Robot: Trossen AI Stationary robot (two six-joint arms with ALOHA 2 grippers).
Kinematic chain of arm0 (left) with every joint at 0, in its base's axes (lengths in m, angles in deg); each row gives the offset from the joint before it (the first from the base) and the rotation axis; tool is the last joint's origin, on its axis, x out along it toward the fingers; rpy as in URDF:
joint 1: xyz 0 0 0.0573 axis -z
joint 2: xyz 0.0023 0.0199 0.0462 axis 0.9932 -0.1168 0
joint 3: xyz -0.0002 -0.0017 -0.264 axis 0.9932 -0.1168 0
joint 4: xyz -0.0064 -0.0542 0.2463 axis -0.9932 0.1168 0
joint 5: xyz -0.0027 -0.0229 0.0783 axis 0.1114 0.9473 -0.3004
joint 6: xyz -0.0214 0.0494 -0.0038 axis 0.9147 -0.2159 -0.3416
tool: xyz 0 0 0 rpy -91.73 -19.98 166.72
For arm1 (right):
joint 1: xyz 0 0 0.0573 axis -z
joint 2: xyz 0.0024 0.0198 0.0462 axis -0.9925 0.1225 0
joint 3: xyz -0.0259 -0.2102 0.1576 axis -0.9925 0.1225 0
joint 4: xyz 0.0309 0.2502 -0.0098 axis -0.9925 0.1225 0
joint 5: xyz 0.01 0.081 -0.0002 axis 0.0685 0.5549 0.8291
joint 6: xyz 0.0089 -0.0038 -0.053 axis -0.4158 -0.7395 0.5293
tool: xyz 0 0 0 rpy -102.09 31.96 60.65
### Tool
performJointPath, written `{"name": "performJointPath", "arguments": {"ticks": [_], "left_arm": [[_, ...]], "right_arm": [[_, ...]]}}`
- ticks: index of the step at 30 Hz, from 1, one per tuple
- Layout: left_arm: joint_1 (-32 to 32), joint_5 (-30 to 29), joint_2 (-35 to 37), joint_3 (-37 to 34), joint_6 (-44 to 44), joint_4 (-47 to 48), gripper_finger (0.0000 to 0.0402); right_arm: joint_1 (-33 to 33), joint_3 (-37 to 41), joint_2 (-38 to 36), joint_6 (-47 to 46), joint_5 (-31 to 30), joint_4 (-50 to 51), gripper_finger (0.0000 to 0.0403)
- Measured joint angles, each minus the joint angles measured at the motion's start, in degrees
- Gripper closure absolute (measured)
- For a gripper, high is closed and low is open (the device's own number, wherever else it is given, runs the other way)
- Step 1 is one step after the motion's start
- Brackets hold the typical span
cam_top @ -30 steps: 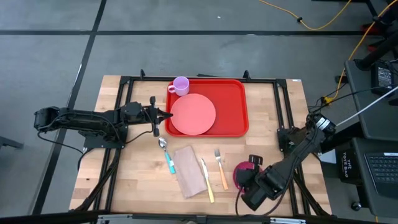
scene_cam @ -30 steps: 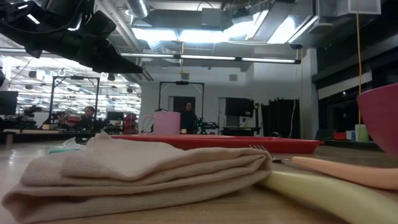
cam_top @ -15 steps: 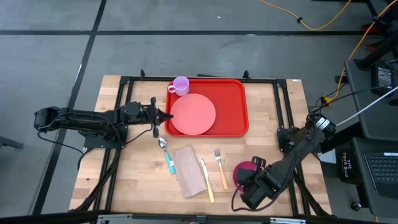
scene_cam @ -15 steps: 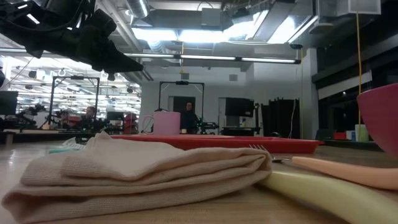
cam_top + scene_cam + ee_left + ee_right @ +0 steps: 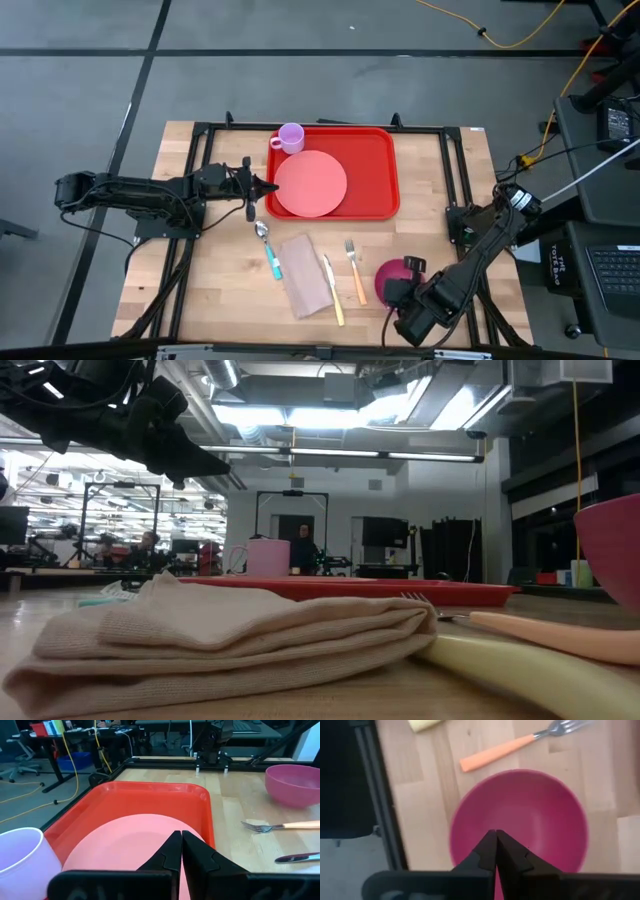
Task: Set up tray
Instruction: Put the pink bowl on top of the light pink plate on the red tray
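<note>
The red tray [image 5: 375, 150] lies at the table's far middle with the round pink plate [image 5: 310, 184] and a lilac cup [image 5: 291, 138] on it. My left gripper [image 5: 268, 186] is shut and hovers at the plate's left edge; in its wrist view [image 5: 180, 835] the tips point across the plate [image 5: 125, 840]. In the low view it [image 5: 190, 455] hangs well above the table. A magenta bowl [image 5: 392, 280] stands on the wood near the table's near right. My right gripper [image 5: 496, 834] is shut, its tips over the bowl's inside [image 5: 520, 810]. My right gripper's shut fingers [image 5: 487, 847] come down over the bowl's inside beside its near rim. I cannot tell whether they touch the bowl, which stands upright on the table.
In front of the tray lie a teal-handled spoon [image 5: 268, 245], a folded beige cloth [image 5: 305, 272], a yellow knife [image 5: 333, 290] and an orange-handled fork [image 5: 355, 270]. Black frame rails [image 5: 460, 180] run along the table's sides. Bare wood shows right of the tray.
My right gripper has drawn back a little toward the table's near right corner, so more of the magenta bowl shows in the high view. The bowl has stayed where it was.
</note>
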State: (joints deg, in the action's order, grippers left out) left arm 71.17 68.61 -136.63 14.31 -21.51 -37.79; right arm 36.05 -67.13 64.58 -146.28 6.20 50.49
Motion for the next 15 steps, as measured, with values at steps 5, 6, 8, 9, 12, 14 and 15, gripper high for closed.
{"name": "performJointPath", "arguments": {"ticks": [5, 6, 8, 9, 12, 14, 15], "left_arm": [[0.0, 0.0, 0.0, 0.0, 0.0, 0.0, 0.0396], [0.0, 0.0, 0.0, 0.0, 0.0, 0.0, 0.0395], [0.0, 0.0, 0.0, 0.0, 0.0, 0.0, 0.0393], [0.0, 0.0, 0.0, 0.0, 0.0, 0.0, 0.0393], [0.0, 0.0, 0.0, 0.0, 0.0, 0.0, 0.0395], [0.0, 0.0, 0.0, 0.0, 0.0, 0.0, 0.0397], [0.0, 0.0, 0.0, 0.0, 0.0, 0.0, 0.0397]], "right_arm": [[0.0, 0.0, 0.0, 0.0, 0.2, -1.7, 0.0390], [0.0, 0.0, 0.0, 0.0, 0.2, -1.9, 0.0390], [0.0, 0.0, 0.0, 0.2, 0.2, -2.1, 0.0389], [0.0, 0.0, 0.0, 0.3, 0.1, -2.2, 0.0387], [0.0, 0.0, 0.0, 1.4, -1.0, -2.4, 0.0369], [0.0, 0.0, 0.0, 1.5, -1.2, -3.1, 0.0351], [0.0, 0.0, 0.0, 1.5, -1.2, -3.2, 0.0339]]}}
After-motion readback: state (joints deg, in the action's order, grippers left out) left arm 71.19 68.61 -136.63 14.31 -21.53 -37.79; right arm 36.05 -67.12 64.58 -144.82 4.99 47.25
